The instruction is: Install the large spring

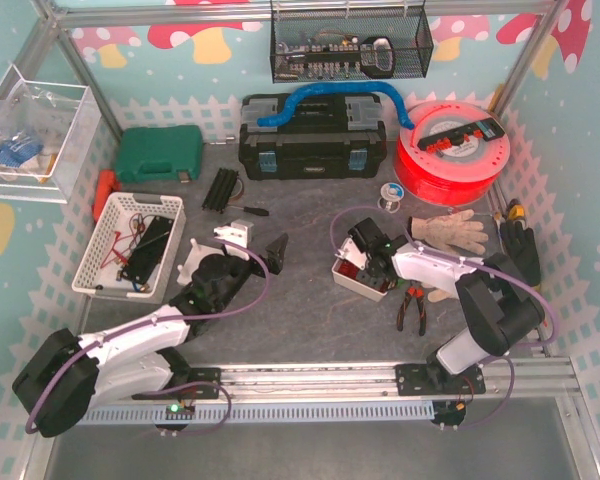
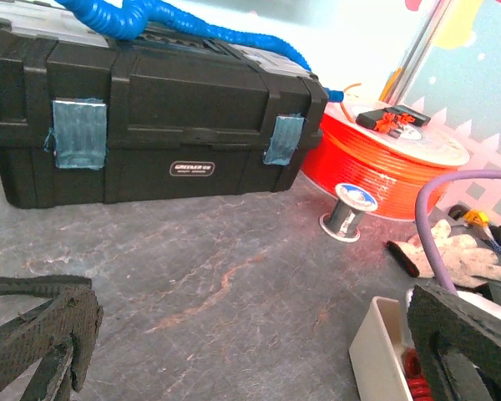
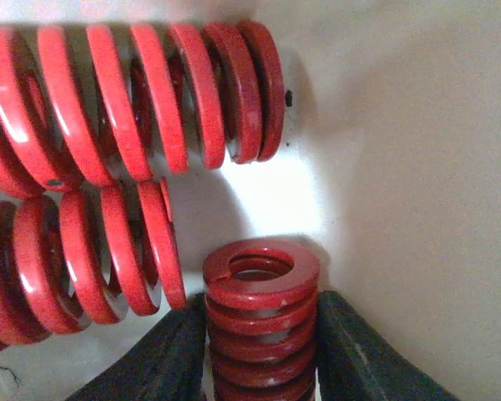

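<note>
My right gripper (image 1: 366,262) reaches down into a small white box (image 1: 350,281). In the right wrist view its fingers (image 3: 172,359) are closing on both sides of a red coil spring (image 3: 260,317), which stands on end against the box wall. Two more red springs lie on their sides in the box: a wide one (image 3: 142,92) at the top and another (image 3: 92,259) at the left. My left gripper (image 2: 250,351) is open and empty. It hovers over the mat left of the box (image 2: 380,342), near a white fixture (image 1: 230,236).
A black toolbox (image 1: 310,148) with a blue hose, a red filament spool (image 1: 452,150) and a solder reel (image 2: 348,210) stand at the back. Work gloves (image 1: 450,232) and red pliers (image 1: 412,305) lie near the right arm. A white basket (image 1: 130,245) sits at the left.
</note>
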Controlling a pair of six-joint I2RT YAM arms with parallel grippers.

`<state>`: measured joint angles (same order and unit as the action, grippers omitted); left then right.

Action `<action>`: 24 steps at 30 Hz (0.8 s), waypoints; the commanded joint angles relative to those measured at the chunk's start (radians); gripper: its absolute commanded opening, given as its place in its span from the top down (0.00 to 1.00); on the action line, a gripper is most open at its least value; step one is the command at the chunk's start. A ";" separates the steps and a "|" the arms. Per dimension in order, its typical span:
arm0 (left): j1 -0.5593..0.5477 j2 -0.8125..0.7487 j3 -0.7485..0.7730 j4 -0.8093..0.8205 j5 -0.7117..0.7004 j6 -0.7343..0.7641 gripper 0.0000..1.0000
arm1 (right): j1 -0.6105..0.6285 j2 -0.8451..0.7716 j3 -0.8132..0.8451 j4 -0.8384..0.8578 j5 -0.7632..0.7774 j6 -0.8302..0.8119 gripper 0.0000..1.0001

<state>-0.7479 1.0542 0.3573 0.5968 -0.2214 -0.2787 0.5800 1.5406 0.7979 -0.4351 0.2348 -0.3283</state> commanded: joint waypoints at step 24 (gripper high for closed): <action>-0.008 -0.022 -0.018 0.014 -0.030 0.030 0.01 | -0.028 -0.144 -0.019 0.077 -0.097 -0.028 0.85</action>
<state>-0.7486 1.0527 0.3546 0.5964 -0.2371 -0.2718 0.5613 1.4212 0.7715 -0.3759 0.1444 -0.3481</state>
